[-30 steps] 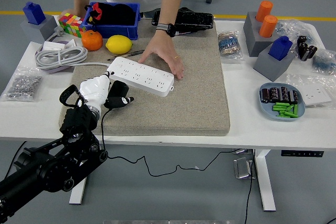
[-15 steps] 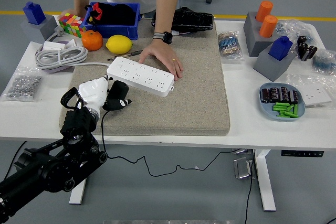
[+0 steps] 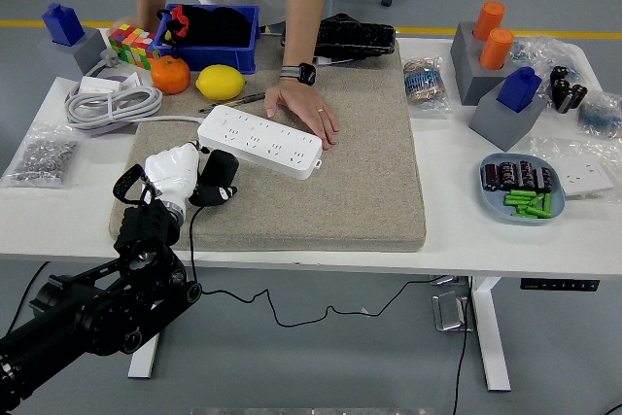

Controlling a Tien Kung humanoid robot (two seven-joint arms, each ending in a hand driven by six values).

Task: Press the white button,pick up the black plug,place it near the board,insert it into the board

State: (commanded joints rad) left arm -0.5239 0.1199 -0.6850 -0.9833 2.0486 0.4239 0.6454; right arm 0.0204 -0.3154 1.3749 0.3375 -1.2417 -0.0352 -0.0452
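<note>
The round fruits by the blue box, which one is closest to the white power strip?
The yellow lemon. It sits just behind the power strip, while the orange lies farther left, beside the colourful cube.

The mat [image 3: 330, 182] filling the middle of the frame looks like coarse beige felt, matt and slightly fuzzy. On it the board [image 3: 259, 141] is smooth white plastic with a faint sheen. At lower left the left hand [image 3: 175, 174] has a glossy white shell, and the black plug [image 3: 218, 179] in it looks like matt plastic. The table [image 3: 466, 221] is smooth white laminate.
</note>
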